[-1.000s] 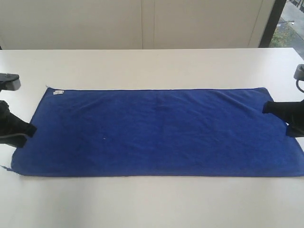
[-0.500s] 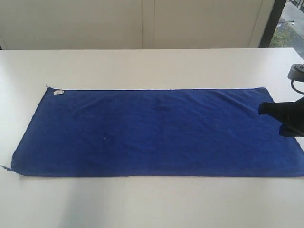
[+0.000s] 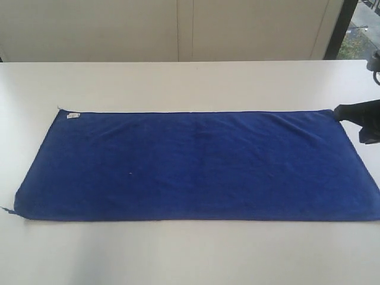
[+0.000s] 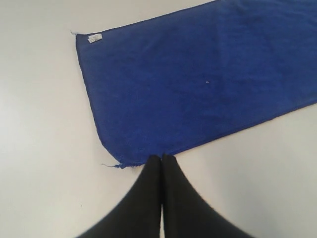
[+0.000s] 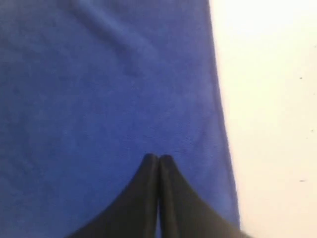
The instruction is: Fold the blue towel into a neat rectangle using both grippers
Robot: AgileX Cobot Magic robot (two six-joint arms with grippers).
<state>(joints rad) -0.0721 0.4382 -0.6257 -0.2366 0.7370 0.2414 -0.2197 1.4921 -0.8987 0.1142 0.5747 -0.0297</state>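
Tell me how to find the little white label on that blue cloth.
A white table fills the exterior view, with a blue towel spread flat across it. At the towel's far left corner lies the small white tag, the one pale rectangle against all that blue.

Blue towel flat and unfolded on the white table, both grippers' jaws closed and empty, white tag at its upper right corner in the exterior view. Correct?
Not quite: the exterior view shows the white tag at the upper left corner of the blue towel, not the right. The rest stands: flat, unfolded, on the white table; left gripper and right gripper, jaws closed, empty.
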